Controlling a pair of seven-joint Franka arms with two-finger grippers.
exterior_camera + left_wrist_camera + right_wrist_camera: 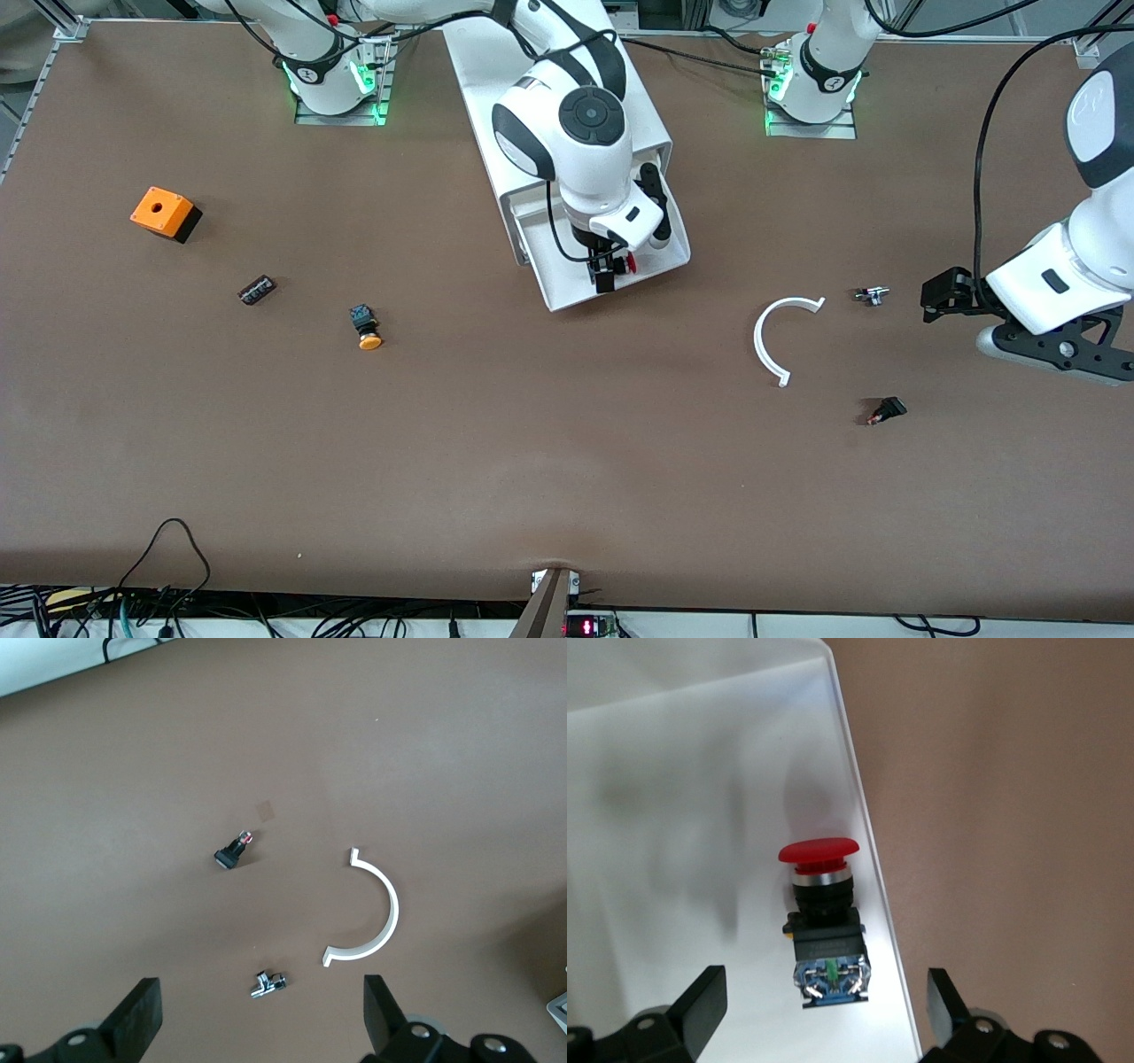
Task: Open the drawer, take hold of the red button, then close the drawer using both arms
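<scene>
Our right gripper (606,276) hangs wide open and empty over the pulled-out drawer (567,292), the button (824,921) lying on the drawer floor straight below, between its fingers. So opening is done; grabbing and closing remain. Our left gripper (937,297) waits open and empty near a white arc (778,341).

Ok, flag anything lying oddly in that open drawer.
The button lies tipped on its side in the drawer, red cap sideways, close beside the drawer's front wall. The open right gripper hovers over it.
</scene>
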